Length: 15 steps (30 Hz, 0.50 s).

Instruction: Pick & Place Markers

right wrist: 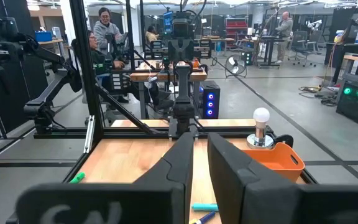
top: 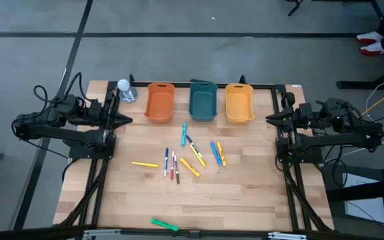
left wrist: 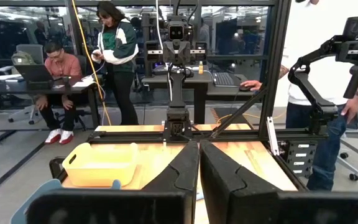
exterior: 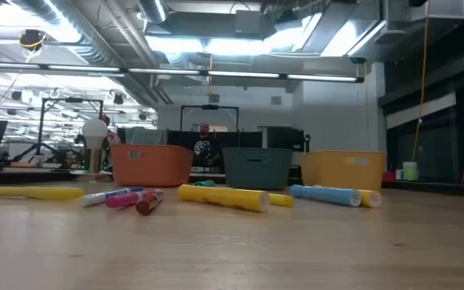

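Several markers lie flat and scattered on the middle of the wooden table: a teal one [top: 184, 129], a blue one [top: 215, 153], yellow ones [top: 145, 164] [top: 190, 167] and a red one [top: 173, 167]. The low view shows them lying on their sides, among them a yellow marker [exterior: 224, 196] and a blue marker [exterior: 329, 194]. My left gripper [top: 129, 121] waits shut at the table's left edge, level and pointing right. At the right edge my right gripper [top: 269, 119] points left, its fingers [right wrist: 179, 165] a narrow gap apart with nothing between. Both are far from the markers.
Three bins stand in a row at the far edge: orange [top: 159, 102], teal [top: 203, 101] and yellow [top: 239, 103]. A white bulb on a metal base [top: 125, 90] stands left of them. A bright green stick [top: 164, 225] lies near the front edge. People show beyond the table.
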Available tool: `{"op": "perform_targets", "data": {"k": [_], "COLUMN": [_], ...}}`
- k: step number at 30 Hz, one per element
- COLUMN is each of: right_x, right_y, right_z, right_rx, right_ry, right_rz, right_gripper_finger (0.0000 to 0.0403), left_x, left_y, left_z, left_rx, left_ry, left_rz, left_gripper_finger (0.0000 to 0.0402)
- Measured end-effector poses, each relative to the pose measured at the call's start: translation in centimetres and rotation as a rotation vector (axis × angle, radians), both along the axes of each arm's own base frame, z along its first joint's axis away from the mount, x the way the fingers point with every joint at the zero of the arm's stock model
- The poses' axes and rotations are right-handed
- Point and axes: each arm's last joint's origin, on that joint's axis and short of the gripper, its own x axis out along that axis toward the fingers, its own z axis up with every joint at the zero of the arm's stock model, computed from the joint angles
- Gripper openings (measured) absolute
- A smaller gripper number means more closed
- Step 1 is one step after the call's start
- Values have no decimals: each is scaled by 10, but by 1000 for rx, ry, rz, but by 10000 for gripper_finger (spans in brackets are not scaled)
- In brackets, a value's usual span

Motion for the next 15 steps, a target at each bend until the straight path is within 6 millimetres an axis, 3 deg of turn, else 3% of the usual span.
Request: {"op": "perform_targets", "data": {"k": [15], "right_x": [0], "right_y": [0], "right_z": [0], "right_rx": [0], "right_ry": [0], "right_rz": [0], "right_gripper_finger": [51], "left_x": [0], "left_y": [0], "left_z": [0], "left_rx": [0], "left_ry": [0], "left_rz": [0], "left_gripper_finger": [10]}}
